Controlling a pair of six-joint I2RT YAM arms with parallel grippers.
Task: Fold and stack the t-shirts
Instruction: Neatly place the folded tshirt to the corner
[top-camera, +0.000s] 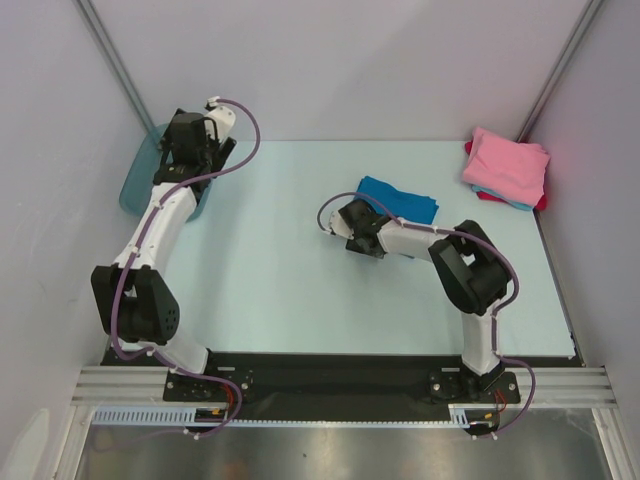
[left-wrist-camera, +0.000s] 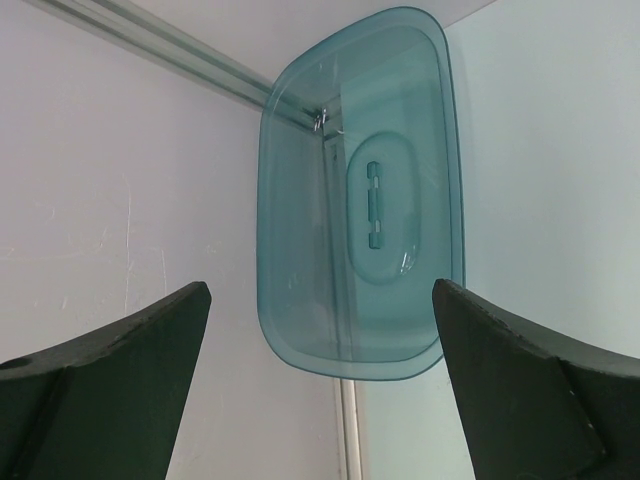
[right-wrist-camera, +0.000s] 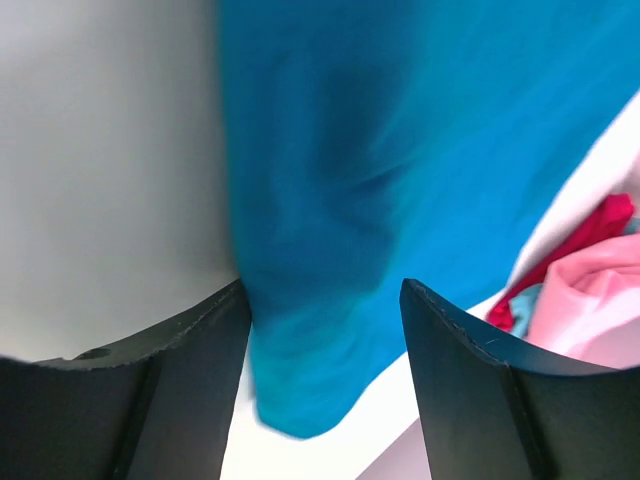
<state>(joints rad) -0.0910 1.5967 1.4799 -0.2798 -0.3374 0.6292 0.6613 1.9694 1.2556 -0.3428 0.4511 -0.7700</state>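
From above, the folded bright blue t-shirt (top-camera: 405, 200) is lying mid-table as a soft rectangle, its long axis running left to right. The right gripper (top-camera: 362, 214) is sitting at its near-left end. The pink t-shirt (top-camera: 505, 165) is topping a stack in the far right corner.

The left wrist view is showing the left gripper (left-wrist-camera: 320, 340) gaping wide and empty over a translucent teal tub (left-wrist-camera: 300, 200).

The right wrist view is showing the jaws standing partly apart with wrinkled blue cloth between them. Whether they are pinching it cannot be told.

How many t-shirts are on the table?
4: one bright blue t-shirt mid-table; a pink one tops the far-right stack, with a light blue one and a red one edging out beneath. More may be hidden.
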